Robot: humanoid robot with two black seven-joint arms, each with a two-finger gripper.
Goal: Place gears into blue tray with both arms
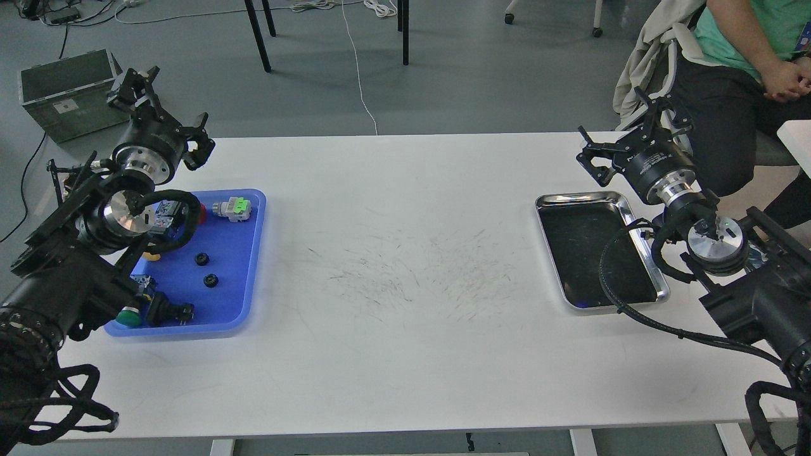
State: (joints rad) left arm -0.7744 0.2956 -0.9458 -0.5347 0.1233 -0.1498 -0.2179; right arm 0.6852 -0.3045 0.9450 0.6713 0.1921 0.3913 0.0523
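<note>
The blue tray (236,269) lies at the table's left end. Two gears (201,258) (210,280), small black toothed discs, lie on its floor near the middle. My left arm crosses the tray's left side, hiding part of it. My left gripper (163,114) is raised beyond the tray's back left corner, open and empty. My right gripper (624,130) hovers past the back right corner of the steel tray (580,197), open and holding nothing.
Push-button switches share the blue tray: a grey and green one (232,208) at the back, a green-capped one (128,316) and a black one (168,311) at the front. A seated person (754,57) is behind the right end. A grey crate (63,88) stands on the floor.
</note>
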